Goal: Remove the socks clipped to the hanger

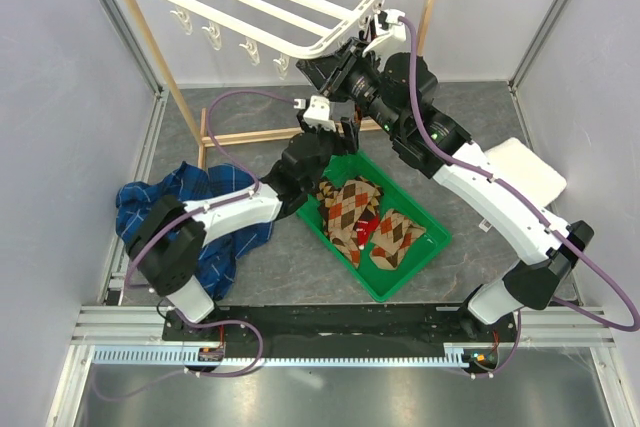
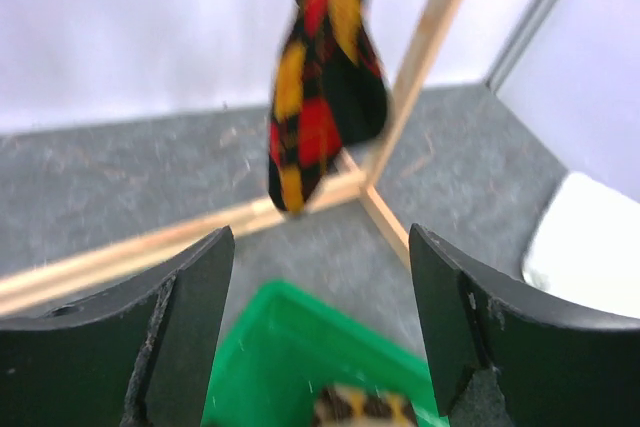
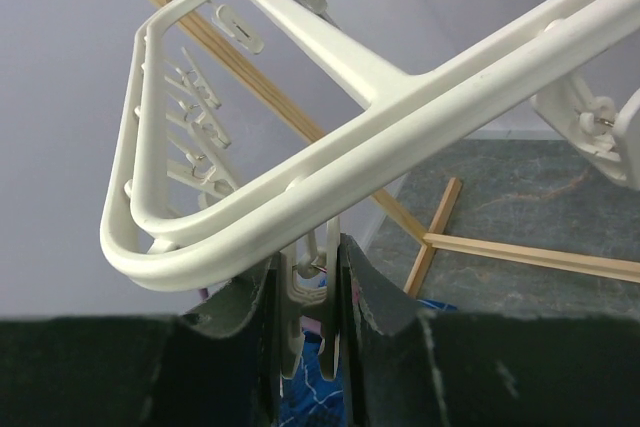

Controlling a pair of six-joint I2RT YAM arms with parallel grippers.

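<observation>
Two tools, in different states. Left tool (image 2: 320, 239): fingers (image 2: 180, 327) stand wide apart with nothing between them. In the overhead view it sits at centre frame, above the far end of the green tray (image 1: 395, 277). Right tool (image 3: 308, 272): clamped on one clip (image 3: 295, 312) that hangs under the near rail of the hanger (image 3: 350, 152), with a finger pressed against each side of it. Overhead, the hanger fills the upper centre, tilted, between the uprights of the wooden rack (image 1: 135, 17). Its lower right corner meets the right arm's wrist. Black-red-yellow sock (image 2: 320, 97): dangles at upper centre of the left wrist view, blurred, in front of the rack's base bars. Its top runs off the upper edge, so I cannot tell what holds it. Overhead, the arms cover that spot. Brown-and-tan argyle socks (image 1: 352, 209): lying in the tray, just below centre overhead, heaped and overlapping. A small red patch shows among them, too small to identify. Blue plaid cloth (image 1: 170, 212): bunched on the tabletop (image 1: 480, 117) at left of frame, partly under the left arm. White folded cloth (image 1: 530, 172): at right of frame, just beside the right arm.
</observation>
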